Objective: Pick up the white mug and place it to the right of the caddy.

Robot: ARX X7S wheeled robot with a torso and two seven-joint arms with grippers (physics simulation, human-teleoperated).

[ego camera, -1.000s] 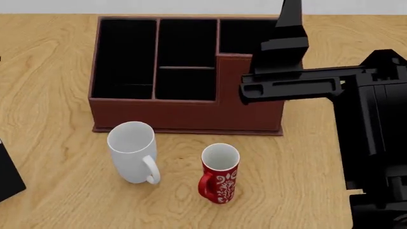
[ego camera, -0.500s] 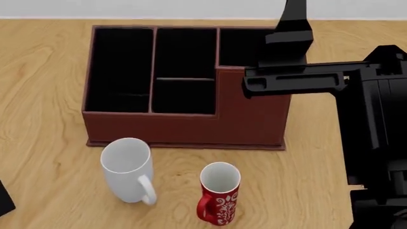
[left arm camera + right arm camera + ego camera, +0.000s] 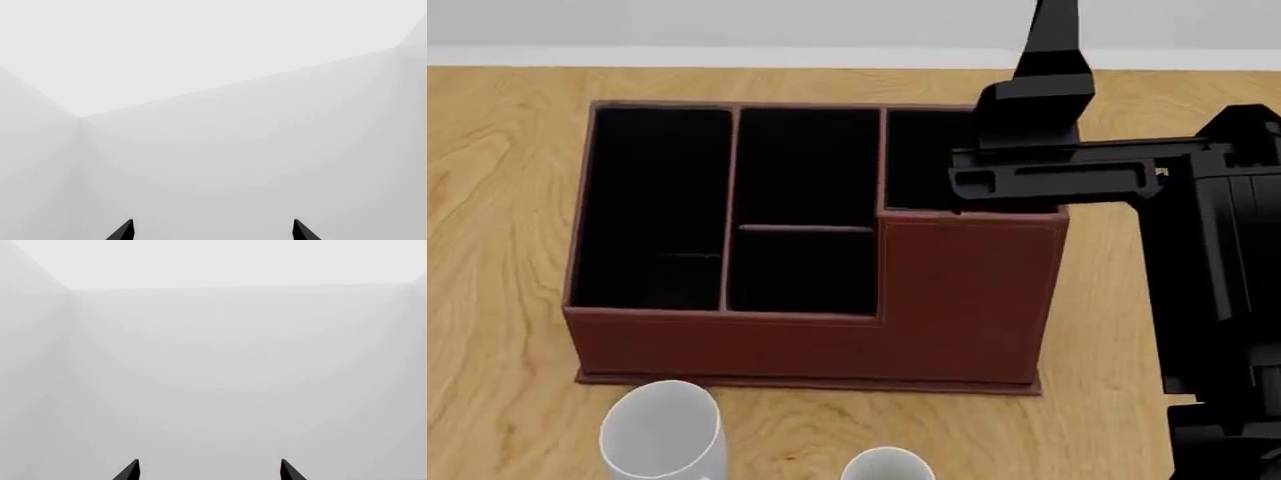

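- The mug [image 3: 665, 435] stands upright on the table [image 3: 507, 200] at about 7 o'clock in the head view, just in front of the caddy [image 3: 814, 250], cut off by the frame's lower edge. Nothing holds it; the pick-up looks not yet begun.
- A second mug's rim [image 3: 885, 466] shows at 6 o'clock, beside the first and apart from it.
- The caddy sits mid-table, its stepped front facing the robot; bare wood at 3 o'clock of it is, I judge, the drop spot, though the right arm [image 3: 1054, 170] reaches over that side.
- Left gripper [image 3: 212, 231]: tips well apart, gaping, holding nothing.
- Right gripper [image 3: 208, 471]: likewise spread and empty.
- Both wrist cameras face only pale grey walls and a ceiling corner, so both claws seem aimed away from the table.
- The surface is light grained wood; a pale wall runs behind at 12 o'clock.
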